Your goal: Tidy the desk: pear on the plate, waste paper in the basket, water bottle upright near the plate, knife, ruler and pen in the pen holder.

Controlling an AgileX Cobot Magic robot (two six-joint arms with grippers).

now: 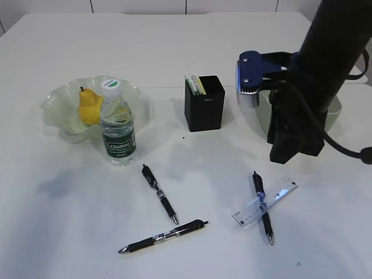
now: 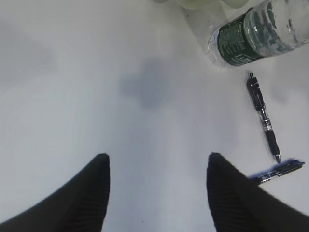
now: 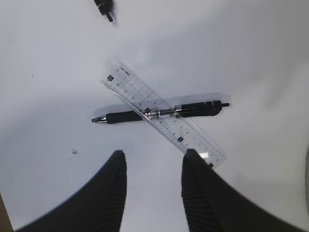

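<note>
Since the ruler (image 3: 163, 126) lies across a pen (image 3: 159, 114) on the desk (image 3: 48, 72), at twelve o'clock from the empty, parted right gripper (image 3: 153, 166), come straight down and pinch the ruler's long edges, sparing the pen.

Bright, even indoor light falls on a white desk (image 1: 70, 232), which looks slightly washed out in all three views. In the exterior view, soft grey shadows lie beside things: one toward 9 o'clock of the black pen holder (image 1: 204, 103), and a faint blurred patch on the desk at 8 o'clock of the water bottle (image 1: 118, 125). The robot arm (image 1: 314, 81) at 2 o'clock is a dark, nearly detail-free mass. The left wrist view is soft and hazy, with a diffuse shadow blot near centre. In the right wrist view the ruler (image 3: 161, 118) is fairly sharp; the fingers (image 3: 203, 193) at 6 o'clock are dark, and a broad shadow dims the 1 o'clock corner.
</note>
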